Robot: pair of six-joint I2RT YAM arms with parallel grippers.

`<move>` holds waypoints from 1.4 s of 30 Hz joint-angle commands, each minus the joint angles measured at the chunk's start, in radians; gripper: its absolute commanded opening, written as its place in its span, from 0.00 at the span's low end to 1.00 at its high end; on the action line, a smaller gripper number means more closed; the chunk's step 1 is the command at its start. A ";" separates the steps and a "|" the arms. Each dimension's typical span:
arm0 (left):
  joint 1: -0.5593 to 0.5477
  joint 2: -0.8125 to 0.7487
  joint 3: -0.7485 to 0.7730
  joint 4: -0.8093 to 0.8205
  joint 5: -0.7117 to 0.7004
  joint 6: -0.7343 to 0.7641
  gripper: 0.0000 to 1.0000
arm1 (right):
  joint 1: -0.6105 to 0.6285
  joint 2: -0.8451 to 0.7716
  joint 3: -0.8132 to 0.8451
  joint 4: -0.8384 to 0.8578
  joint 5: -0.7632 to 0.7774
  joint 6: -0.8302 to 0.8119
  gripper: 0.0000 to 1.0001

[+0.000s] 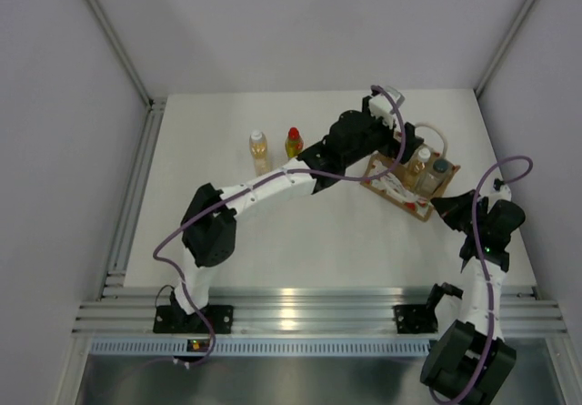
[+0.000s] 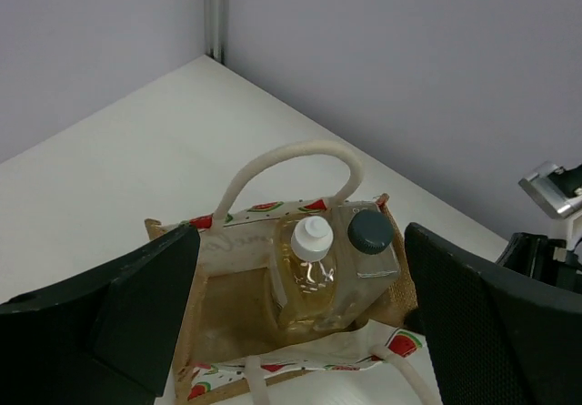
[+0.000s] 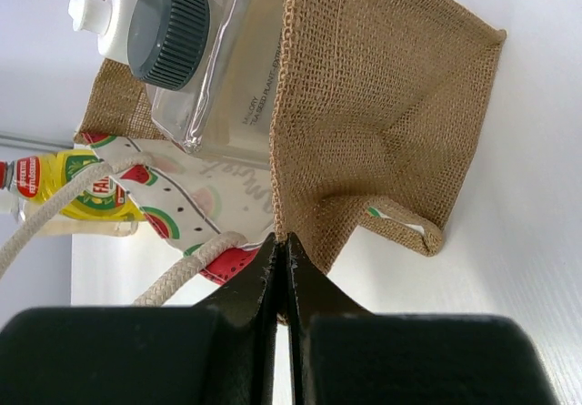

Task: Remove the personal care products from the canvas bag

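Observation:
The canvas bag [image 1: 397, 189] stands at the right of the table with its mouth open. Inside it are an amber bottle with a white cap [image 1: 419, 161] and a clear bottle with a dark grey cap [image 1: 437, 174]. My left gripper [image 1: 382, 155] hovers over the bag, open and empty. In the left wrist view its fingers [image 2: 109, 318] straddle the bag [image 2: 223, 309], the amber bottle [image 2: 311, 268] and the clear bottle [image 2: 370, 234]. My right gripper [image 3: 284, 250] is shut on the bag's brown side edge [image 3: 364, 123]. A second amber bottle [image 1: 259, 150] and a yellow bottle with a red cap [image 1: 294, 141] stand on the table to the left.
The white table [image 1: 318, 250] is walled by grey panels at the back and sides. A metal rail [image 1: 309, 309] runs along the near edge. The bag's looped white handle [image 2: 291, 164] arches over the far side of its mouth.

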 commanded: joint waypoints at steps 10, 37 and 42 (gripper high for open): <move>-0.020 0.261 0.249 0.004 0.076 -0.005 0.93 | 0.007 -0.025 -0.010 -0.049 -0.011 0.002 0.01; -0.060 0.468 0.390 0.052 -0.064 0.014 0.73 | 0.007 -0.025 -0.004 -0.047 -0.014 0.002 0.01; -0.063 0.488 0.396 0.072 -0.085 -0.002 0.60 | 0.007 -0.012 -0.008 -0.040 -0.018 0.000 0.01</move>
